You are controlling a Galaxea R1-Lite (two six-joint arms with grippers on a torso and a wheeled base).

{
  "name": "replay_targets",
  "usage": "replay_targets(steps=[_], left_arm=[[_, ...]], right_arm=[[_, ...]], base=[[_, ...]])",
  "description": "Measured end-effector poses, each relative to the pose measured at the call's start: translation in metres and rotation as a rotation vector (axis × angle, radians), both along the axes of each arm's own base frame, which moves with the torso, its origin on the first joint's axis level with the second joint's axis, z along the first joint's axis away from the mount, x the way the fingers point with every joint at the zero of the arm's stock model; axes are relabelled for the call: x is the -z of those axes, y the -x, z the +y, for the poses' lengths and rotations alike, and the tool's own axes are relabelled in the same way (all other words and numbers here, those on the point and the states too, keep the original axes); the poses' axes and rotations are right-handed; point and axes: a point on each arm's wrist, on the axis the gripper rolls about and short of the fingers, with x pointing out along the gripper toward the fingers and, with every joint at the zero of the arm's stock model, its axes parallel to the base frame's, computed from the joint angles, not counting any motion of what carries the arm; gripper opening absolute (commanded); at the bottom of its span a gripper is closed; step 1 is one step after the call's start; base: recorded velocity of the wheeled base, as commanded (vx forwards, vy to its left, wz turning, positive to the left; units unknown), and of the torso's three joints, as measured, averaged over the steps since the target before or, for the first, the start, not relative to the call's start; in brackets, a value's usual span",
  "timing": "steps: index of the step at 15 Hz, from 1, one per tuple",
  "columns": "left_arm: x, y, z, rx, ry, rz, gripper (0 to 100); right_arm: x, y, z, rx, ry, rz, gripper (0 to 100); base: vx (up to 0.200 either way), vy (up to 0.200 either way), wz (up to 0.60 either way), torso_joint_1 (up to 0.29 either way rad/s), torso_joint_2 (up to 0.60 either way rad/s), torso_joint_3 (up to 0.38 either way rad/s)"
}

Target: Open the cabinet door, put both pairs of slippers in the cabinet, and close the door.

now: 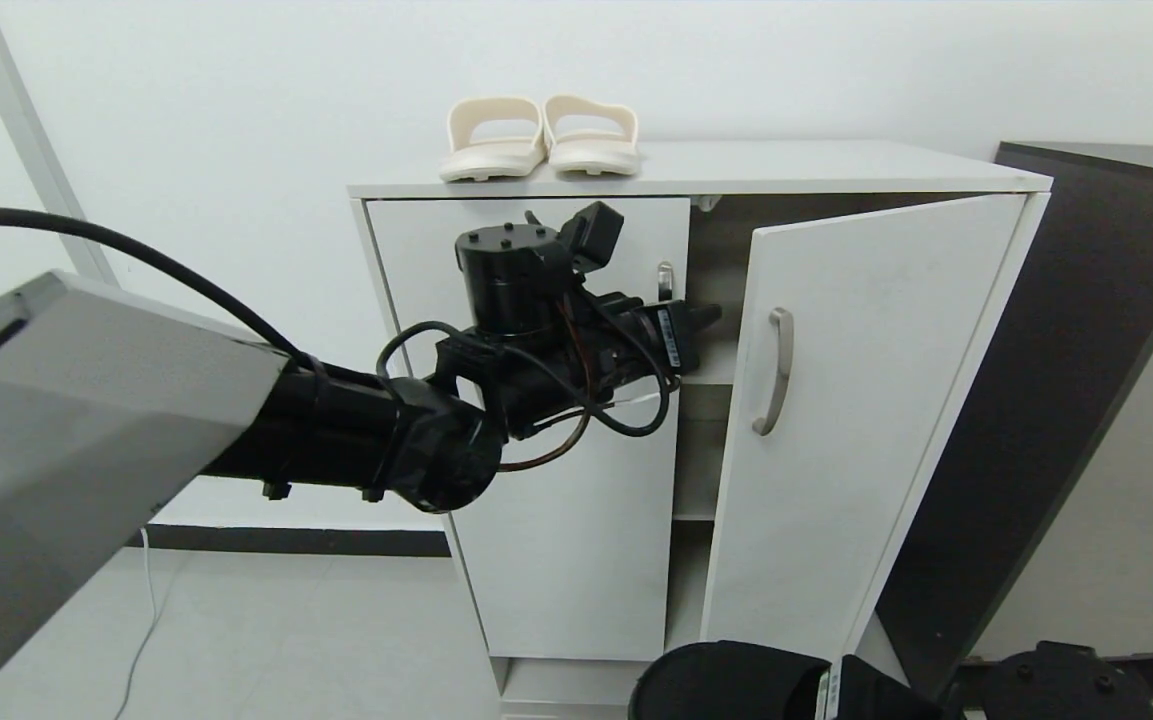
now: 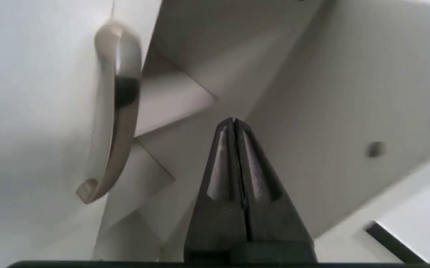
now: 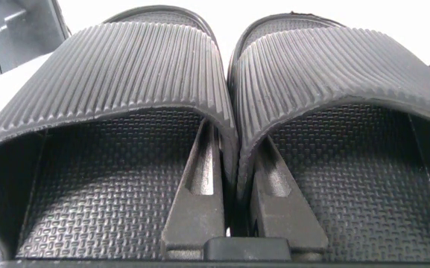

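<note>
Closed claw (image 2: 234,132) beside door handle (image 2: 117,112)

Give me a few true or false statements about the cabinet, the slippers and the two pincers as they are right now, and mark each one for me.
1. The cream slippers lie on top of the cabinet. True.
2. Both cabinet doors are fully closed. False: the right door stands ajar, and only the left door is closed.
3. The left pincer is shut with nothing in it, up by the gap between the doors. True.
4. The right pincer is open and empty. False: it is shut on the black slippers, one finger inside each, pinching their inner walls together.
</note>
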Motion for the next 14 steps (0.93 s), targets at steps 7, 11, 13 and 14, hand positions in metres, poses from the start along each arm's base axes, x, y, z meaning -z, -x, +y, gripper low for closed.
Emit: replay_targets(steps=[7, 11, 13, 14], left_arm=[[0.01, -0.005, -0.006, 0.007, 0.016, 0.049, 0], [0.009, 0.002, -0.018, 0.034, 0.02, 0.046, 0], [0.012, 0.012, -0.027, 0.065, 0.016, 0.046, 0], [0.013, 0.025, -0.036, 0.103, 0.023, 0.037, 0]], right_arm=[[0.007, 0.003, -0.002, -0.016, 0.035, 0.008, 0], [0.01, 0.01, -0.003, -0.041, 0.052, 0.019, 0], [0.01, 0.01, -0.003, -0.044, 0.042, 0.013, 0], [0.01, 0.012, -0.003, -0.05, 0.038, 0.011, 0]], base=[[-0.057, 0.0, 0.0, 0.001, 0.0, -0.001], [-0.2, 0.0, 0.0, 0.002, 0.0, 0.001], [-0.2, 0.0, 0.0, 0.007, 0.0, 0.005], [-0.2, 0.0, 0.0, 0.002, 0.0, 0.007]])
